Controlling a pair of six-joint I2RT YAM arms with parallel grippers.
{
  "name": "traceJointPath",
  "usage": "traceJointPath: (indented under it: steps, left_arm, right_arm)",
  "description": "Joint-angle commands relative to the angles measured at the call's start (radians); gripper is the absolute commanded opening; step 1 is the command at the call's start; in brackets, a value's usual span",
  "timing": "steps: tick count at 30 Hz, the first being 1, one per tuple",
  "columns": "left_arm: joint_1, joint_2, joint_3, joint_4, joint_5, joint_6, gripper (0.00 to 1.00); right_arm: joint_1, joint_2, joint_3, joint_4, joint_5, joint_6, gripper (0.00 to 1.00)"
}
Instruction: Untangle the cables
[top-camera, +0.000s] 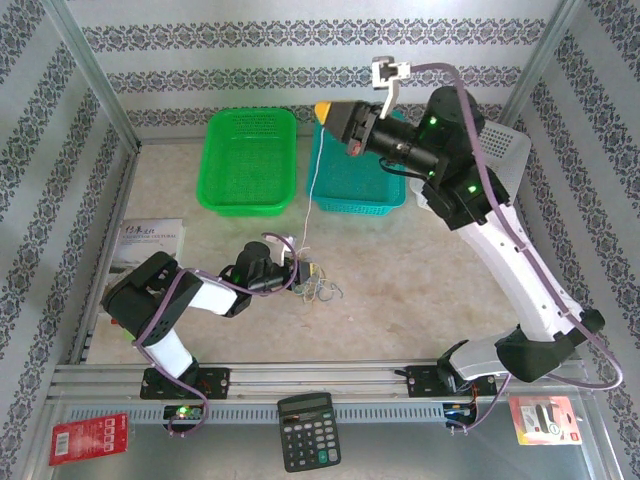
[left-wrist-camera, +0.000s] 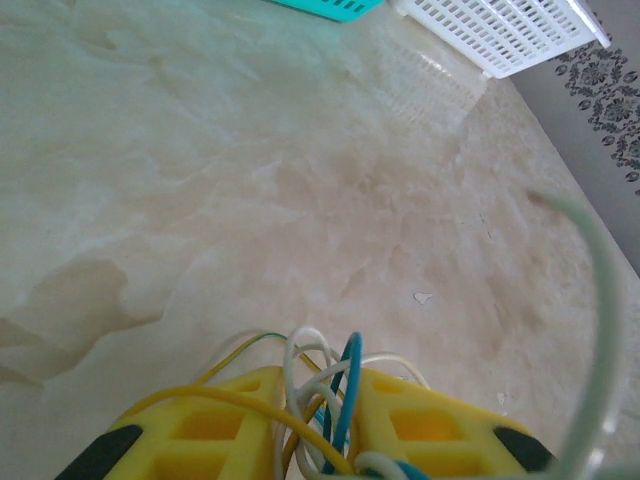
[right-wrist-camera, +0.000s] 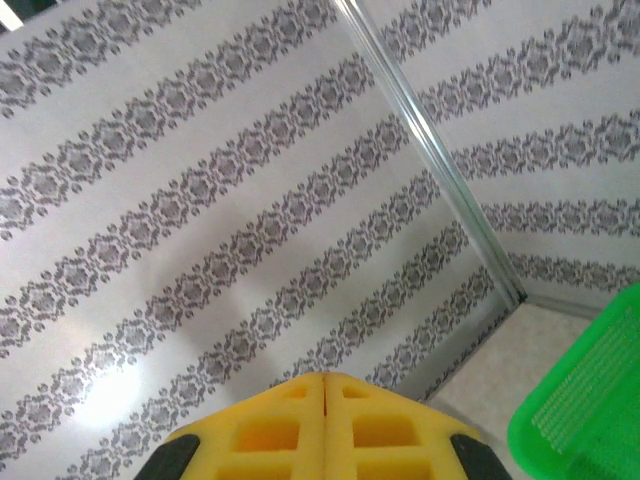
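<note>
The top external camera looks down from above and behind the arm bases. It sits far enough back to take in the whole table (top-camera: 400, 285), with the green basket (top-camera: 248, 160) near 11 o'clock and the calculator (top-camera: 308, 432) at 6.

The left wrist camera sits low and very close behind the left gripper (left-wrist-camera: 320, 385) and faces across the tabletop. The white basket (left-wrist-camera: 500, 30) is at 1 o'clock and what is probably the teal basket (left-wrist-camera: 330, 8) is at 12. It shares the cables (left-wrist-camera: 345, 390) with the overhead view.

The right wrist camera is raised and faces the patterned wall (right-wrist-camera: 200, 200) past the right gripper (right-wrist-camera: 325, 380). It shares the green basket's corner, at 4 o'clock, with the overhead view.
</note>
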Motion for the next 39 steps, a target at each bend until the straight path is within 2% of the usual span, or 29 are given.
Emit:
traceJointPath:
  steps: [1,5,12,19,26,32,36,39]
  left_arm:
    - [-0.012,0.012,-0.015,0.085,0.014,-0.029,0.23]
    - [-0.012,-0.004,-0.018,0.077,0.013,-0.030,0.29]
    - [-0.012,-0.099,-0.034,0.008,0.000,-0.026,0.57]
    - [-0.012,-0.294,-0.094,-0.146,-0.026,-0.012,0.73]
    - [-0.013,-0.560,-0.120,-0.364,-0.043,0.019,0.78]
    - [-0.011,-0.810,0.028,-0.662,-0.061,0.098,0.84]
    - [-0.011,-0.856,0.149,-0.784,-0.055,0.158,0.88]
    - [-0.012,-0.833,0.220,-0.798,-0.022,0.173,0.90]
  right_arm:
    - [-0.016,-0.002,0.035,0.049,-0.019,0.031,0.00]
    - [-0.022,-0.011,-0.006,0.051,-0.019,0.032,0.00]
    - [-0.025,-0.041,-0.211,0.099,-0.021,0.034,0.00]
    - [-0.037,-0.063,-0.327,0.100,-0.008,-0.005,0.00]
    - [-0.040,-0.060,-0.355,0.102,-0.020,-0.017,0.00]
    - [-0.038,-0.067,-0.370,0.101,-0.041,-0.023,0.00]
    - [-0.034,-0.071,-0.379,0.101,-0.044,-0.025,0.00]
    - [-0.030,-0.071,-0.381,0.101,-0.053,-0.025,0.00]
